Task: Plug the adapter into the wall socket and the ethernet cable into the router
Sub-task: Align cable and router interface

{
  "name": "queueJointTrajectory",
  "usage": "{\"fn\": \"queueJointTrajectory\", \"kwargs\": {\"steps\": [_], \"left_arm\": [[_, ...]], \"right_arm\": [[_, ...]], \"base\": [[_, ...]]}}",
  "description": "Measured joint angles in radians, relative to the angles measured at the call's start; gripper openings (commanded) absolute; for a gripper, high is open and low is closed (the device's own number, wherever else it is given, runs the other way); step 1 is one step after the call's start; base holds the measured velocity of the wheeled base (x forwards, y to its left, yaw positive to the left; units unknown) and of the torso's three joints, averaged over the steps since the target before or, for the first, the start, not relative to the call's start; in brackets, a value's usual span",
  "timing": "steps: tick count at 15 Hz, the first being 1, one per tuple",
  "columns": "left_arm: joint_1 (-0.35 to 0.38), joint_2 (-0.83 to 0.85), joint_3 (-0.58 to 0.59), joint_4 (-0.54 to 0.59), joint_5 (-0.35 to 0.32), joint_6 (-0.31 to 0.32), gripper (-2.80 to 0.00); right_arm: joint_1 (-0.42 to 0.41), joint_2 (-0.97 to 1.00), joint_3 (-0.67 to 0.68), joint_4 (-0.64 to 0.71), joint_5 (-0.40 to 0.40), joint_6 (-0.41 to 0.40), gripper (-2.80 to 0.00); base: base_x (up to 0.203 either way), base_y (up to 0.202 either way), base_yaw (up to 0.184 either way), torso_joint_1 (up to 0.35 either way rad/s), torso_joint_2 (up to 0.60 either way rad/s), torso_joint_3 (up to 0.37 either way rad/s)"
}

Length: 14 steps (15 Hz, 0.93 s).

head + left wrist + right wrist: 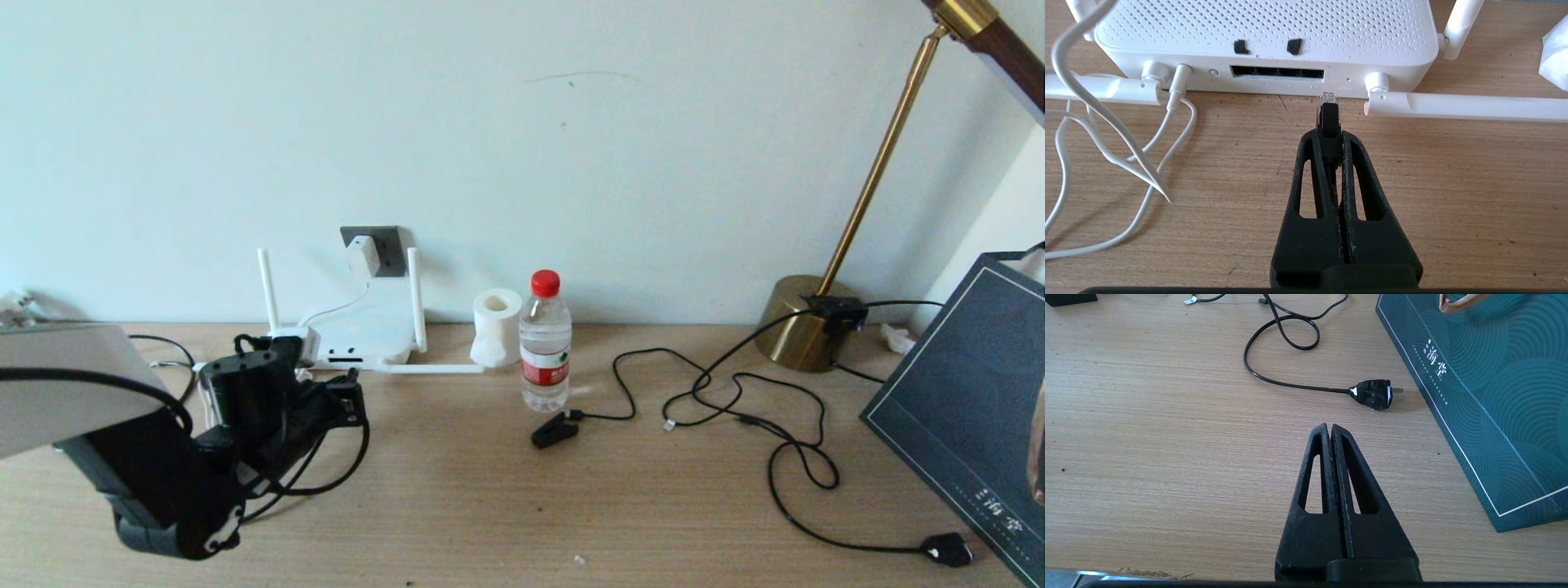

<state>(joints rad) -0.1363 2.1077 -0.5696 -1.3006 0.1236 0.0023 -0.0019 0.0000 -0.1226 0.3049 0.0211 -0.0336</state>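
Note:
The white router [359,339] lies against the wall, below the dark grey wall socket [390,245]. The white adapter [363,255] sits in that socket, its cord running down to the router. My left gripper [1329,134] is shut on the ethernet cable [1328,114], with the black boot between the fingertips and the clear tip sticking out. That tip is just short of the router's [1265,28] rear face, level with the end of the dark port row [1277,72] and outside it. My right gripper [1329,428] hangs shut and empty over bare table.
White cords [1106,143] loop beside the router. A paper roll [496,327] and water bottle [545,343] stand to its right, then a black clip [553,429]. A black cable with a chunky plug [1374,394], a brass lamp base [804,327] and a dark teal bag [963,392] lie further right.

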Motion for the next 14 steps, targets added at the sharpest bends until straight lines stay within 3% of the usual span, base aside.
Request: {"fn": "queueJointTrajectory", "kwargs": {"steps": [14], "left_arm": [[0.012,-0.015,0.004,0.000,-0.002,0.001,-2.80]], "right_arm": [[0.000,0.000,0.000,0.000,0.000,0.000,-2.80]], "base": [[0.000,0.000,0.000,0.000,0.00,0.000]]}}
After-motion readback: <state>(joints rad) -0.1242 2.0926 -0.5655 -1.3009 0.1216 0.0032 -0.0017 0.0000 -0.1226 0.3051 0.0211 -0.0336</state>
